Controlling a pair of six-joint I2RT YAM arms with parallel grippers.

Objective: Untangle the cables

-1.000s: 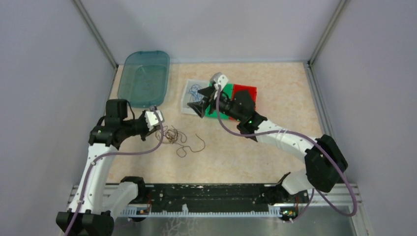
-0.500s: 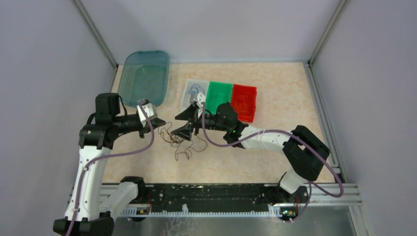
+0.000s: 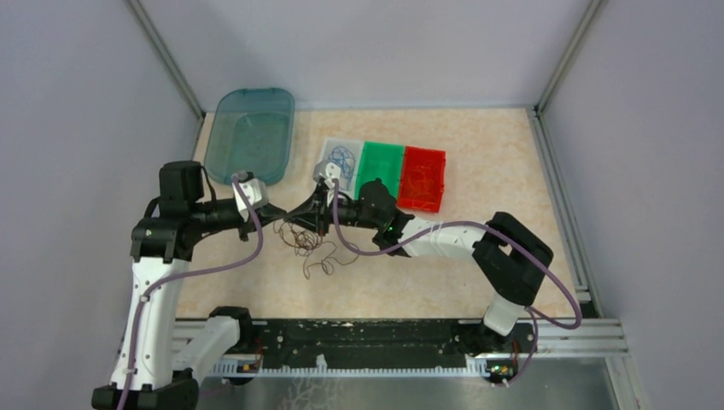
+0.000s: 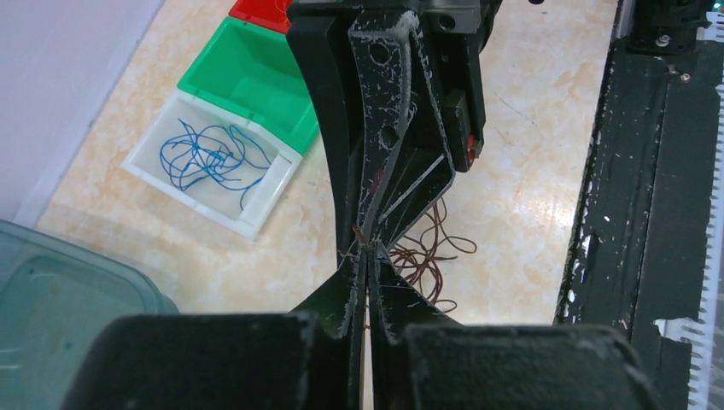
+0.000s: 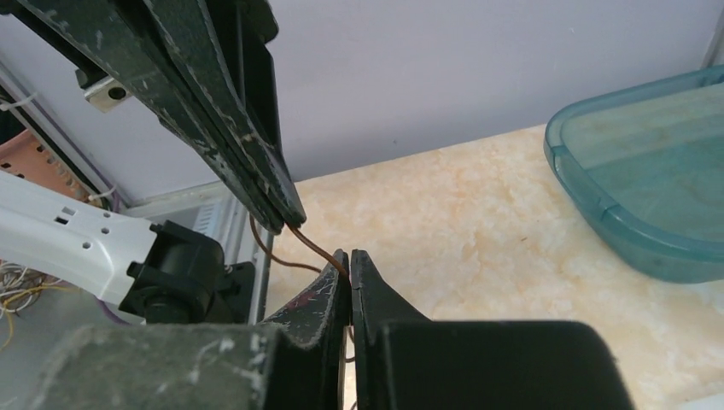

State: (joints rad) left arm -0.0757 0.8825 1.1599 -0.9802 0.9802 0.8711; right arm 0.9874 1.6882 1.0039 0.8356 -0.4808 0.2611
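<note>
My left fingers [image 4: 346, 290] and right fingers [image 5: 329, 299] meet tip to tip, each pinching one brown strand. The rest of the cables [image 3: 314, 249] lie tangled on the counter [image 3: 427, 282], partly hidden behind them.

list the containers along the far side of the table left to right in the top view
teal tub → clear bin → green bin → red bin
</note>
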